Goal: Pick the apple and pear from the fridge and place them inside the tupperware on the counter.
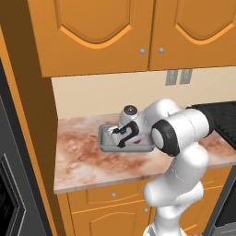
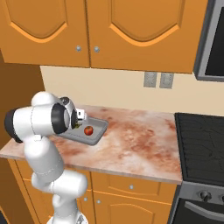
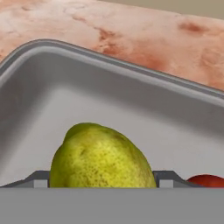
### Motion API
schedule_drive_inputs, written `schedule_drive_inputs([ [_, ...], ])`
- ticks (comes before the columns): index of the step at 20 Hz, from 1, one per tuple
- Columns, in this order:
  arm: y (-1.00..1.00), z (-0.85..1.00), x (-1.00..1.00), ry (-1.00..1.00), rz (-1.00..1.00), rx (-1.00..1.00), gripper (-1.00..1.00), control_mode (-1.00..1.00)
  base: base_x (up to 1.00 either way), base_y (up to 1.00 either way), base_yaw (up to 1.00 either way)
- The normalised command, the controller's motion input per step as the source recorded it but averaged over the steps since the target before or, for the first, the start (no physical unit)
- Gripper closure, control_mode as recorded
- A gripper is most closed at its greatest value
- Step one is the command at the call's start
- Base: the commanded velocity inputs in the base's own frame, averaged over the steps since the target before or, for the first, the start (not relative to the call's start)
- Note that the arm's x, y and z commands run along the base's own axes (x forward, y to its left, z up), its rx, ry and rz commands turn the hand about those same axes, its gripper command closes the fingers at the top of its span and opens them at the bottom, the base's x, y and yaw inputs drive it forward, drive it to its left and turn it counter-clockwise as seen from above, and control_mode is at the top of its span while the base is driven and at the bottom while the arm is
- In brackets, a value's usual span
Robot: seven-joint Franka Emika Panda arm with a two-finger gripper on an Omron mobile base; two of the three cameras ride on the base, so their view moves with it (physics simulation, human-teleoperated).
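Two fruits are down in the tupperware (image 3: 131, 87), the grey box that sits on the table (image 1: 87, 156) near the back wall. The pear (image 3: 101, 158) is yellow-green with tiny dark spots. It sits between the two dark finger tips of the tool (image 3: 101, 181), one tip on each side of it, so the tool is pinching the pear. The apple (image 2: 89, 130) is red and round (in the hand view just its top peeks up at the lower right). It lies just beside the pear, on the floor of the tupperware.

In the left base view the tool (image 1: 123, 137) hangs over the tupperware (image 1: 108, 146), and the white arm hides much of the box. In the right base view the apple shows well in the tupperware (image 2: 99, 131), close to the arm.

Orange cabinets (image 2: 131, 30) hang above the table, and a dark stove (image 2: 199, 140) stands at its right end
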Motion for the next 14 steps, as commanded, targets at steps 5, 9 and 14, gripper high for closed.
schedule_drive_inputs([
  [5,0.00,-0.12,0.24,0.03,0.00,0.00,-1.00,-1.00,0.00,0.00,0.00],
  [9,0.00,-0.02,-0.06,0.05,0.00,0.00,-1.00,-1.00,0.00,0.00,0.00],
  [14,-0.03,0.36,-0.30,0.00,0.00,0.00,-1.00,-1.00,0.00,0.00,0.00],
])
